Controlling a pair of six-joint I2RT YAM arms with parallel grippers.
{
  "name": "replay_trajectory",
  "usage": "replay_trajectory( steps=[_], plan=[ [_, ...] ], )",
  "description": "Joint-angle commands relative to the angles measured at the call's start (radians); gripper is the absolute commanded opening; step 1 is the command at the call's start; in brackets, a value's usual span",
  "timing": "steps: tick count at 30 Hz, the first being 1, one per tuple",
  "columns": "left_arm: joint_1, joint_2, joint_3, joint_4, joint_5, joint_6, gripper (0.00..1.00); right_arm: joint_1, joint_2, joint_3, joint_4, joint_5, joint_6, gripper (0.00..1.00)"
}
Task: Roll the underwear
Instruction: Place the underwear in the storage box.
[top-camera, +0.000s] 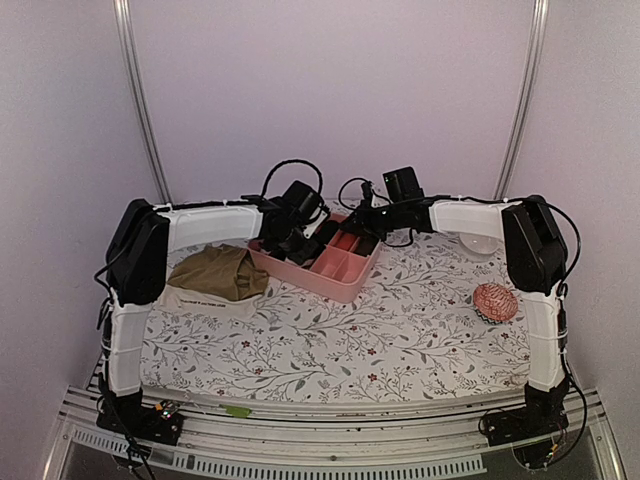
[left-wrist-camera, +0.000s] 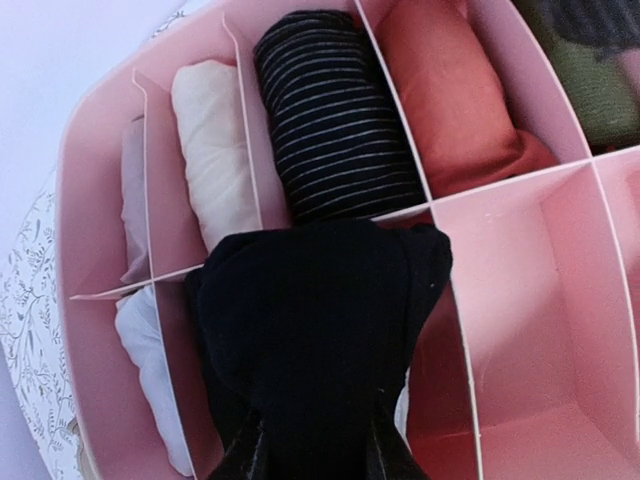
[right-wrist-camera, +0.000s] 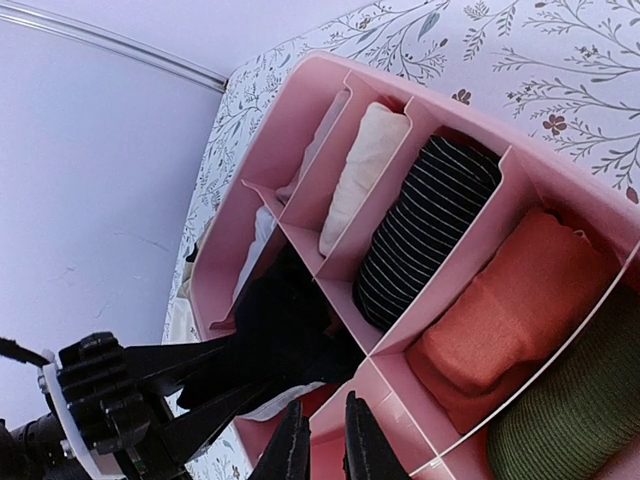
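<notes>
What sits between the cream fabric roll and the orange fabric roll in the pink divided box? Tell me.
A black roll with thin white stripes fills the compartment between the cream fabric roll and the orange fabric roll, with thin pink dividers on both sides. The left wrist view shows it best.

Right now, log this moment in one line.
left hand: holding black roll over pink box | right hand: nearly shut, empty | olive briefs: unrolled on table

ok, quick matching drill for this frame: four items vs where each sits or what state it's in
Items:
1 black roll
2 striped roll
3 olive-brown underwear
4 patterned ball

Places:
A flat on the table left of the pink box
B on the table, right side
C in a back-row compartment
D held in the left gripper

Pairs: 1-D, 2-C, 3-A, 4-B
</notes>
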Motion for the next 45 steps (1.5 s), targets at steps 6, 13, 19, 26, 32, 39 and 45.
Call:
replay_trajectory(
  steps=[6, 13, 19, 26, 32, 39, 45],
  plan=[
    [-0.066, 0.002, 0.042, -0.044, 0.025, 0.029, 0.00, -0.010, -0.063, -0.041, 0.035, 0.028, 0.002, 0.15],
    [-0.015, 0.042, 0.059, -0.083, 0.157, -0.033, 0.00, -0.017, -0.077, -0.068, 0.044, 0.030, 0.011, 0.15],
    [0.076, 0.092, 0.086, -0.098, 0.316, -0.074, 0.00, -0.022, -0.084, -0.083, 0.051, 0.028, 0.016, 0.15],
    [0.120, 0.068, -0.019, 0.069, 0.393, -0.146, 0.00, -0.026, -0.075, -0.085, 0.058, 0.028, 0.023, 0.15],
    [0.115, 0.104, -0.078, 0.221, 0.400, -0.191, 0.00, -0.030, -0.079, -0.086, 0.060, 0.033, 0.027, 0.16],
    [0.125, 0.169, -0.051, 0.276, 0.417, -0.203, 0.15, -0.044, -0.090, -0.092, 0.054, 0.042, 0.021, 0.16],
    [0.127, 0.091, -0.066, 0.228, 0.389, -0.157, 0.41, -0.049, -0.109, -0.100, 0.050, 0.056, 0.016, 0.17]
  ],
)
